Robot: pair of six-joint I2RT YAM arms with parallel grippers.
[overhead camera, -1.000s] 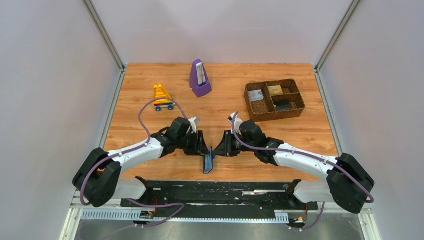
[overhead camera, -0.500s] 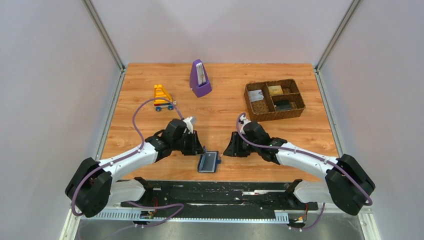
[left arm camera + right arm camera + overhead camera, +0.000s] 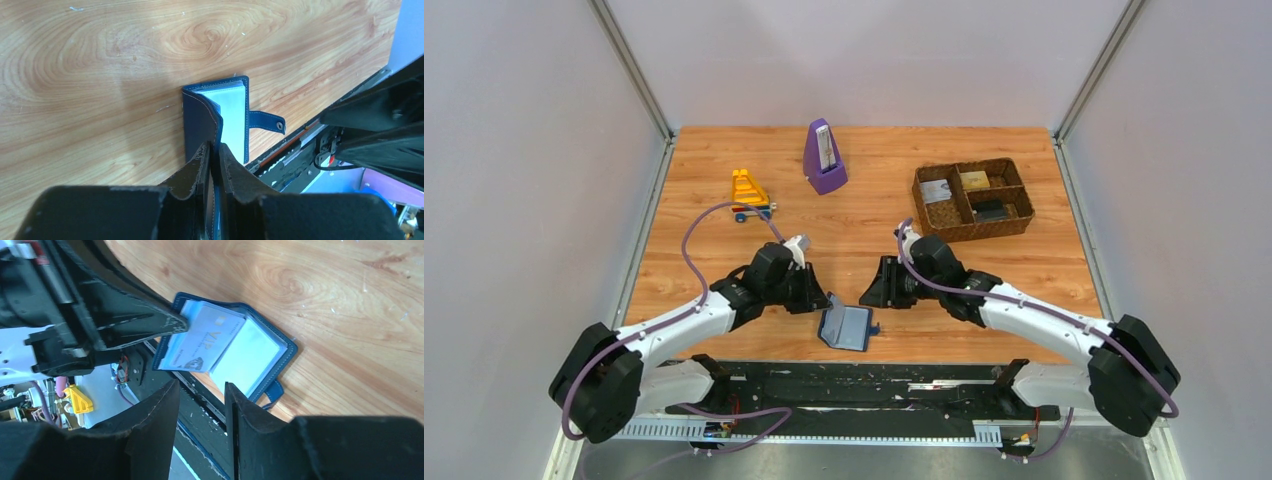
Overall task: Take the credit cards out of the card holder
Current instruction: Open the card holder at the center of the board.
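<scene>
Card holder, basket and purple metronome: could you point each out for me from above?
card holder (image 3: 848,327): overhead view, on its open inner page.
basket (image 3: 984,229): overhead view, on its near rim.
metronome (image 3: 827,180): overhead view, on its purple base.

The dark folding card holder (image 3: 848,327) is lying on the wooden desk (image 3: 864,225) near my edge, between the left tool (image 3: 827,300) and the right tool (image 3: 870,296); I am seeing the brown woven basket (image 3: 979,232) sitting behind it, rightward.
</scene>
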